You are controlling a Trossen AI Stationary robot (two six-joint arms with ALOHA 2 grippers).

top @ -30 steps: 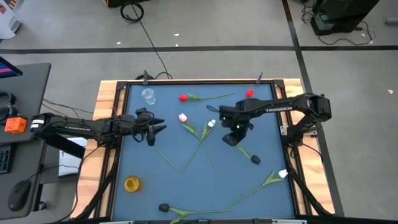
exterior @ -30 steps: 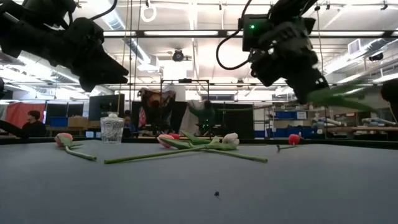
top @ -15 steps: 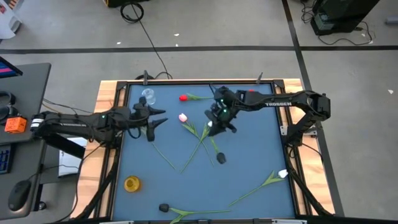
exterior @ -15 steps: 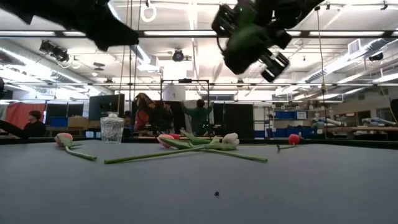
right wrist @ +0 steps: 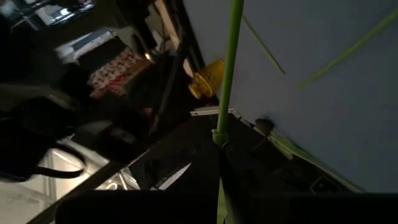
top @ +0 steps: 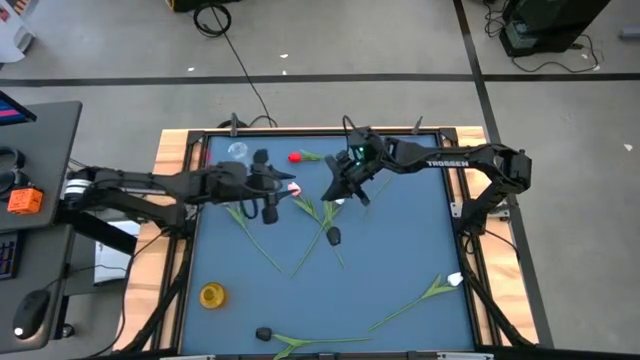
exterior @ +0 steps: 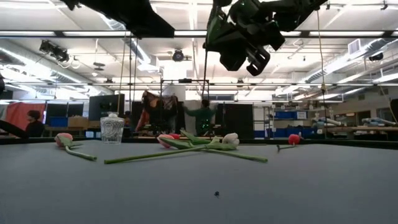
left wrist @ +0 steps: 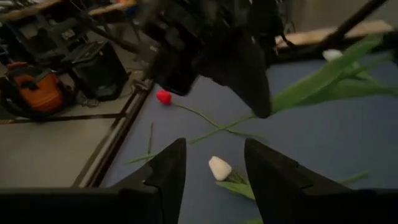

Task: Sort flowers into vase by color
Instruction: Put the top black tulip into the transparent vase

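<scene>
A dark-headed flower [top: 333, 236] is hanging above the blue table [top: 400, 270], its thin green stem [right wrist: 227, 68] running up into the right gripper [top: 347, 186], whose fingers are shut on that stem partway along. The right gripper is sitting over the far middle of the table, raised well off the surface — in the low view it is showing high up against the ceiling lights [exterior: 239, 37].

The left gripper [top: 272, 188] is reaching in from the left, just beside the right one, with its two fingers [left wrist: 168, 171] spread apart and holding nothing. Below it, a white flower [left wrist: 219, 168] is lying on the table, and a red flower [top: 295, 157] is lying farther back near the far edge.

A pink flower [top: 293, 189] is lying close by the left gripper, its stem crossing others in the middle of the table. Another white flower [top: 455, 279] is lying near the right edge, and a dark flower [top: 264, 333] is resting at the near edge.

Two vases are standing on the left side — a clear glass vase [top: 238, 151] at the far corner and a yellow vase [top: 212, 295] nearer the front.
</scene>
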